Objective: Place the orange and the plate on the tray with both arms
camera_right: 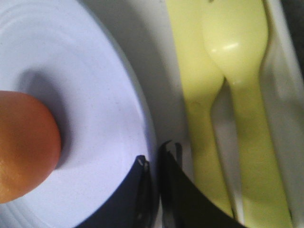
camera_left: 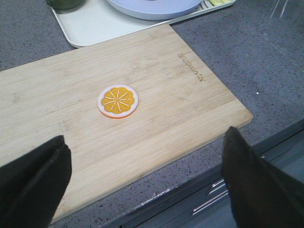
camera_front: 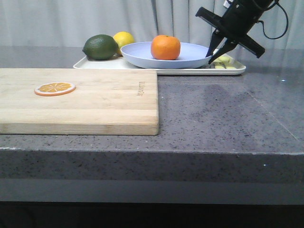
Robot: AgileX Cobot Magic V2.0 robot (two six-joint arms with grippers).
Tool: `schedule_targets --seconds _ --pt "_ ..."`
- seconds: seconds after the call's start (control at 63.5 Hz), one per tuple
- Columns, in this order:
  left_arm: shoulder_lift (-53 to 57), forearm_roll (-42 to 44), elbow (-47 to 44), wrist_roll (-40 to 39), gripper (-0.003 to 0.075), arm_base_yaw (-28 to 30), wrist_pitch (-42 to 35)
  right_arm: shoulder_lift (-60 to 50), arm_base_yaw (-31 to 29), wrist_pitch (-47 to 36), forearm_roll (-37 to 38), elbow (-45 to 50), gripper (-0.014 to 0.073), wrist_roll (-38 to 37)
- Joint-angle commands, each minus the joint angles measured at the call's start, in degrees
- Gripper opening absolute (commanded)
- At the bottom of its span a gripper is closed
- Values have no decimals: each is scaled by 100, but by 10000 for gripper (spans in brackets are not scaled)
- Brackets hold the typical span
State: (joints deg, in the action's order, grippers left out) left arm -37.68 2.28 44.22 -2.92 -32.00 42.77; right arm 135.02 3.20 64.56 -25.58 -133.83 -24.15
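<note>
The orange (camera_front: 165, 47) sits in the pale lavender-blue plate (camera_front: 192, 53), and the plate lies on the off-white tray (camera_front: 190, 71) at the back of the counter. My right gripper (camera_front: 214, 56) is shut on the plate's right rim, one finger inside and one outside. The right wrist view shows the orange (camera_right: 23, 147), the plate (camera_right: 95, 85) and my right gripper (camera_right: 154, 159) pinching the rim over the tray (camera_right: 156, 57). My left gripper (camera_left: 145, 175) is open and empty above the front edge of the cutting board (camera_left: 166, 109). It is out of the front view.
A wooden cutting board (camera_front: 95, 99) with a flat orange slice (camera_front: 54, 88) lies front left. A green fruit (camera_front: 100, 47) and a lemon (camera_front: 124, 39) sit at the tray's left end. Yellow plastic utensils (camera_right: 237, 95) lie at its right end.
</note>
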Motion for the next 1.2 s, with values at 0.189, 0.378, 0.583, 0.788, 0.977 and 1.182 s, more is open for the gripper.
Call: schedule_targets --seconds 0.189,0.378,0.583,0.788,0.977,1.182 --pt "7 -38 152 -47 617 5 -424 -443 0 -97 -90 -197 246 62" --pt "7 -38 152 -47 617 5 -424 -492 0 -107 -71 -197 339 62" --pt "7 -38 152 -47 617 5 -424 -673 0 123 80 -483 344 67" --pt "7 -38 152 -47 617 5 -424 -1059 0 408 398 -839 344 265" --pt "7 -38 152 -47 617 5 -424 -1718 0 820 627 -874 344 964" --pt "7 -38 152 -47 617 5 -424 -2563 42 1172 997 -809 344 1530"
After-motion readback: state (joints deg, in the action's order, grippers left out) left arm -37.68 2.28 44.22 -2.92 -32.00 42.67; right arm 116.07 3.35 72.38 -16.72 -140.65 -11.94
